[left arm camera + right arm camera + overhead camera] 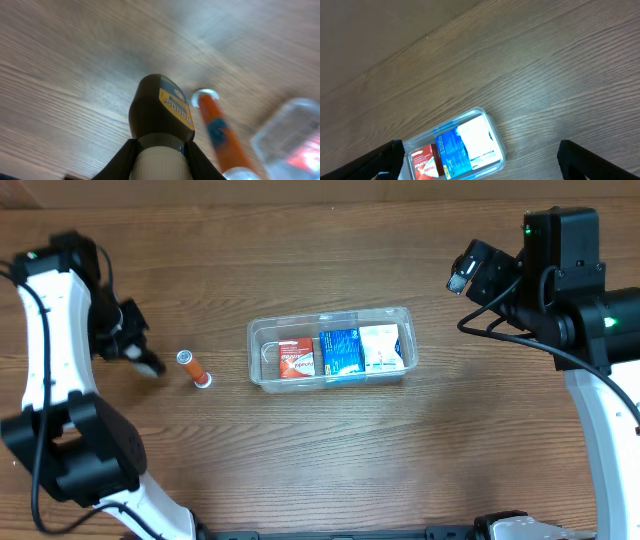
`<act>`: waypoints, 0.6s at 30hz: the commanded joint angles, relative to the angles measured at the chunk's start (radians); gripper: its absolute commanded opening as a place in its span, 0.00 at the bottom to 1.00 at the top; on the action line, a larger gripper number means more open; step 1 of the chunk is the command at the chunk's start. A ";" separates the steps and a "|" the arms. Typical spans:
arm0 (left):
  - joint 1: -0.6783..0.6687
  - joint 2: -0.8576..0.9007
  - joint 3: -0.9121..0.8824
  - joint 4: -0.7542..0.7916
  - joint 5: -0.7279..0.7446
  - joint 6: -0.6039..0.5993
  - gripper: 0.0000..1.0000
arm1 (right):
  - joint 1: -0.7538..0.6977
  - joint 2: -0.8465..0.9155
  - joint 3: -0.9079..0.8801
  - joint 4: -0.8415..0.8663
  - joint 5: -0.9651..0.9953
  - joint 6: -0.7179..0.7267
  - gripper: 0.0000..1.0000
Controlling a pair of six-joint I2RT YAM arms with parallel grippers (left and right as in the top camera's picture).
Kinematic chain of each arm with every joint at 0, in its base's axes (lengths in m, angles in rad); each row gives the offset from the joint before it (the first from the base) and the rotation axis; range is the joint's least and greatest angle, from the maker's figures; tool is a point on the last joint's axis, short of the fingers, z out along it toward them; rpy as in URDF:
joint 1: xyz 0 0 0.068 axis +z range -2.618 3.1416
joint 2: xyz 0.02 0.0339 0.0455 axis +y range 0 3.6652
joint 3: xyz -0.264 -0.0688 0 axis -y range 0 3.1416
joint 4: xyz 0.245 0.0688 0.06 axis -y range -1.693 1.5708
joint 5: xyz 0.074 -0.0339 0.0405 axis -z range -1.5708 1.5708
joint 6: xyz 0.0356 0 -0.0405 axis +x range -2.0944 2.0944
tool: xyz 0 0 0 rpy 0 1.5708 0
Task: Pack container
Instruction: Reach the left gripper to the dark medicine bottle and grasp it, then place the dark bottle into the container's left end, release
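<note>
The clear container [330, 321] lies at the table's middle and holds a red box [296, 359], a blue box [340, 353] and a white box [383, 347] side by side. My left gripper [140, 356] is shut on a dark brown bottle [160, 107] at its white cap, left of the container. An orange tube with a white cap [193, 368] lies between that gripper and the container, and shows beside the bottle in the left wrist view [217, 130]. My right gripper [472, 268] is open and empty, raised to the container's right, which shows below it [496, 150].
The wooden table [330, 460] stretches around the container. The container's blurred corner [290, 135] shows at the right of the left wrist view. Both arms' bases stand at the front left and front right.
</note>
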 commanded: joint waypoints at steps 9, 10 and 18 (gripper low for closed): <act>-0.512 -0.220 0.209 0.018 0.031 -0.082 0.11 | -0.002 -0.005 0.008 0.002 0.008 0.004 1.00; -0.548 -0.209 0.198 0.034 0.031 -0.085 0.12 | -0.002 -0.005 0.008 0.002 0.008 0.004 1.00; -0.740 -0.034 0.083 0.121 0.011 -0.118 0.12 | -0.002 -0.005 0.008 0.002 0.008 0.004 1.00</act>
